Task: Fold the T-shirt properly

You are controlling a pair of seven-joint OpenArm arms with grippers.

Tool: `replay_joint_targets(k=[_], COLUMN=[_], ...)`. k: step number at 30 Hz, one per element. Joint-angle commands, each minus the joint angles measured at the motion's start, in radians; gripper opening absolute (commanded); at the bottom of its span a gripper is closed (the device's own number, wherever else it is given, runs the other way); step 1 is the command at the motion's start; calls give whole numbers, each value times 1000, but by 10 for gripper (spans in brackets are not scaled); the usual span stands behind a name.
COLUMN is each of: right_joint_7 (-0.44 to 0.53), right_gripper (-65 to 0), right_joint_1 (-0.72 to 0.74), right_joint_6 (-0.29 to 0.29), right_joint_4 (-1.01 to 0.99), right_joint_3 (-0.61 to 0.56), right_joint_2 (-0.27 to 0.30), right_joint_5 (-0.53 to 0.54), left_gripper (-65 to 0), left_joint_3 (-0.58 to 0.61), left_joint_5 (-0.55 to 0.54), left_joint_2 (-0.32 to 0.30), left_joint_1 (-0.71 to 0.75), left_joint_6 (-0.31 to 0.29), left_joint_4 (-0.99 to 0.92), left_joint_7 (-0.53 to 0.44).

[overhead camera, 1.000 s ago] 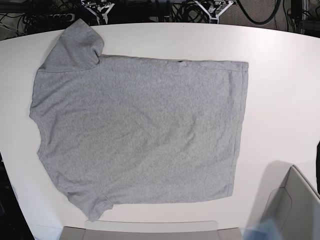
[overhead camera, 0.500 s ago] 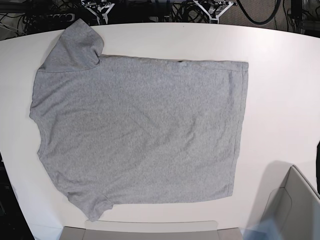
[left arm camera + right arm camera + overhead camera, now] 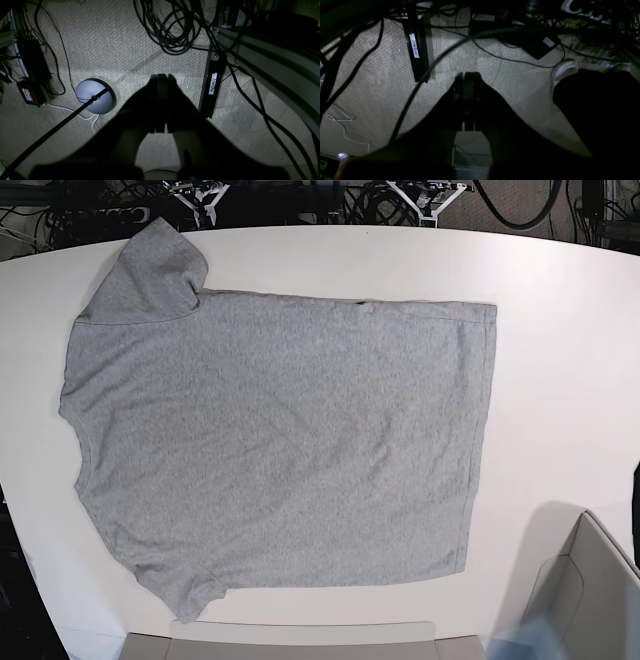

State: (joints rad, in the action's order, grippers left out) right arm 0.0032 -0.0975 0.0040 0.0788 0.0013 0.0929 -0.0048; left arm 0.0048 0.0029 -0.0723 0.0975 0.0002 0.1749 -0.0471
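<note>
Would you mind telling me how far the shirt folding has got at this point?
Done: the T-shirt lies spread flat on the white table, plain side up, sleeves out. In hand: nothing; the left gripper and right gripper are shut and hang over the carpeted floor, away from the cloth. Left: every fold, since no edge is turned over yet.

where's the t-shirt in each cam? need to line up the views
Base: the T-shirt lies flat, plain side up, across the white table, sleeves at picture left, hem at right.
Left wrist: not in it; shut left gripper over carpet and cables.
Right wrist: not in it; shut right gripper over carpet.
Shared landmark: wrist views share the carpet; none with base.
</note>
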Motion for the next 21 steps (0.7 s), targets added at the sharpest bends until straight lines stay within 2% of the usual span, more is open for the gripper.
replay_joint_targets(k=[1,18,21], right_joint_7=[2,4,4], right_gripper=[-648,-648,-648], right_joint_1=[-3,-43,-77], right_joint_6=[3,3,3], right_joint_4=[6,17,74], right_joint_3=[-2,-2,-2], right_joint_2=[5,6,6], right_joint_5=[-2,-2,-2], left_gripper=[-648,-648,-649], left_joint_3=[-2,-4,-4], left_joint_5=[-1,-1,-1], left_joint_2=[-5,-16,-19], left_joint_1=[6,46,60], left_joint_6=[5,5,4], left_joint_4=[2,2,4], left_joint_7=[-7,-9,-10])
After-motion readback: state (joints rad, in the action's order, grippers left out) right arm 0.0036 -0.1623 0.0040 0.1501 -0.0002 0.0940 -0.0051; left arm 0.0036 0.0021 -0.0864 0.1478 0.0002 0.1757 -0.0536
